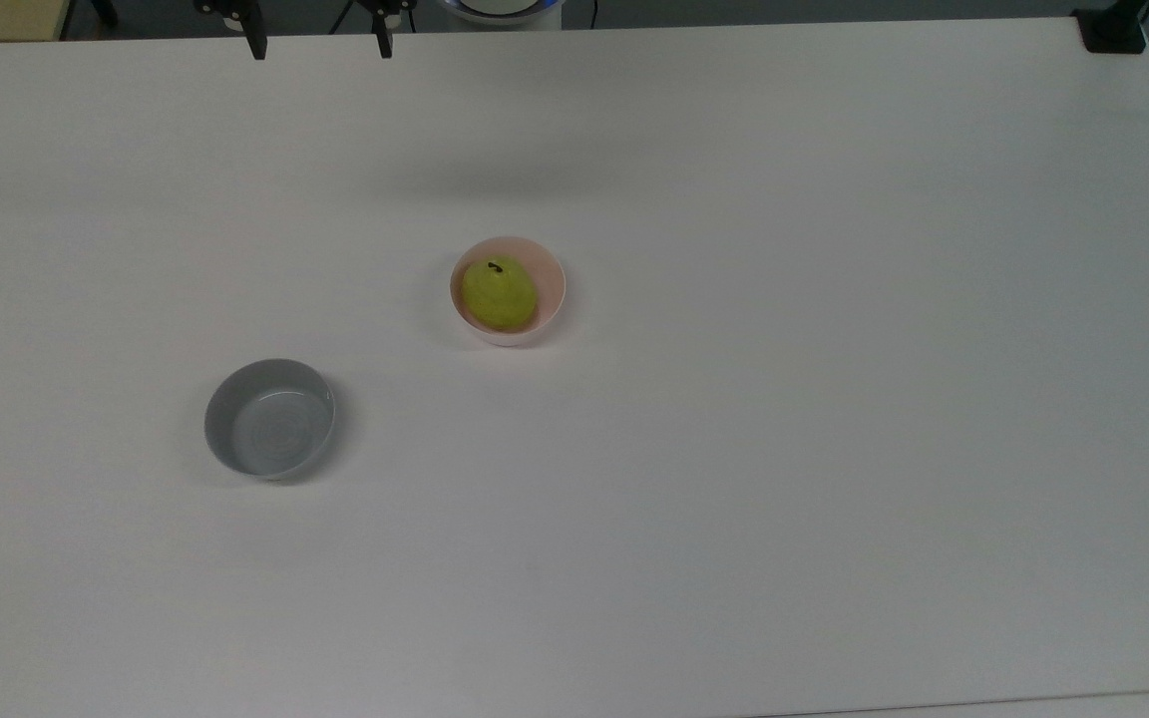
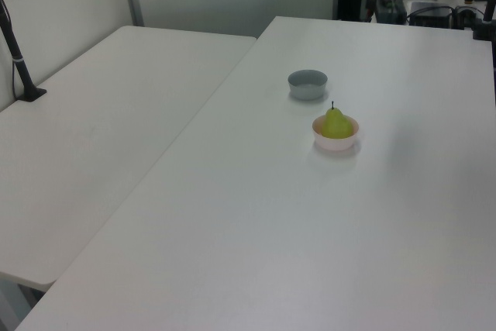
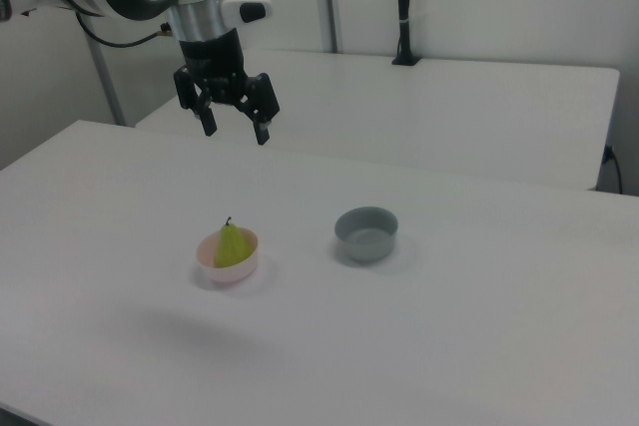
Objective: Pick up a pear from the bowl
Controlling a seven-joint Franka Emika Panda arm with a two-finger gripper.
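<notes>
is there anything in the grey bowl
No, in the top view the grey bowl shows a bare inside, while the pear sits in the pink bowl.

Even, soft overhead light, faint shadows beside the bowls (image 1: 270, 419), slight haze.

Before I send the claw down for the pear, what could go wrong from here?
1. The pear stands upright and fills much of the small pink bowl. The open claw, hanging high above the table, may catch the rim coming down.
2. The bowl looks light and sits loose on the smooth table. A nudge could slide or tip it, or it could lift with the pear.
3. The pear's rounded, tapering body may slip from a grip placed high near the stem.
</notes>
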